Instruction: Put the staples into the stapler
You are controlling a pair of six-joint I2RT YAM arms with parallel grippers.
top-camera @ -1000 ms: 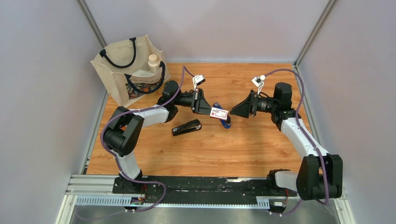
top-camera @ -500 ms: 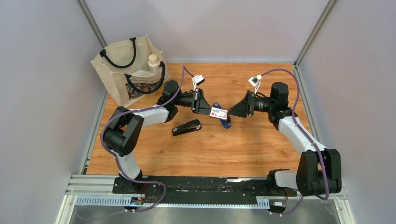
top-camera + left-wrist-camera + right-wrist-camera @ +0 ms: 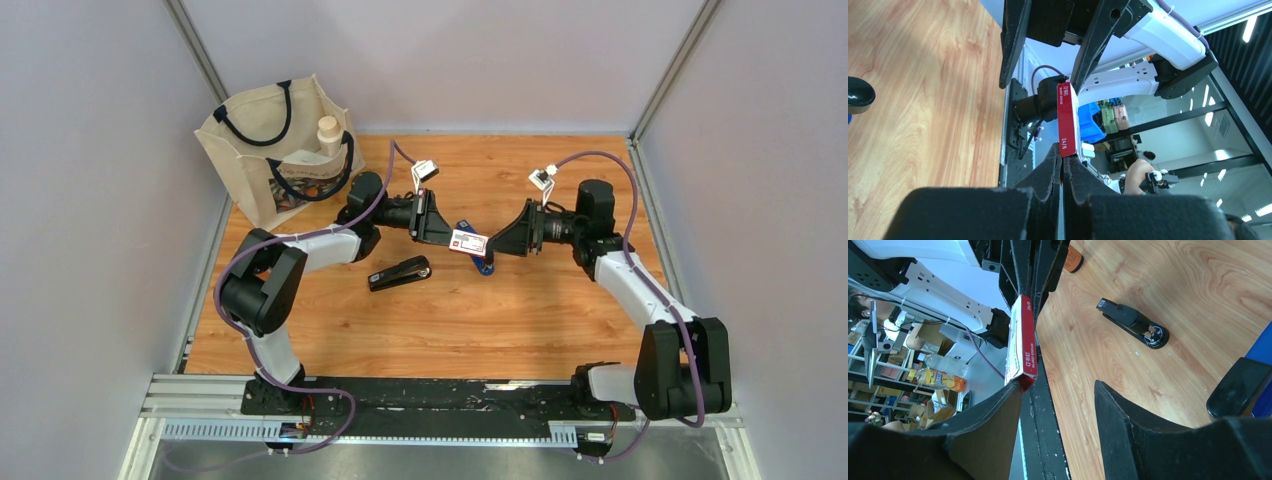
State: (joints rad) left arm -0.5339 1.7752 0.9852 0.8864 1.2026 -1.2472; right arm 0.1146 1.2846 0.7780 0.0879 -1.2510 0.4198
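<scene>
- Handover step: left gripper (image 3: pixel 447 236) clamps the staples (image 3: pixel 469 243) at one end.
- Right gripper (image 3: pixel 1058 405) stands open, box's far end just beside one finger; next, centre and close.
- Stapler (image 3: pixel 484 263) lies below both.

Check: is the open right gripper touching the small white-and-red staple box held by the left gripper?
Touching, on one side. In the right wrist view, the staple box ends against one right gripper finger; the other finger stands clear.
</scene>
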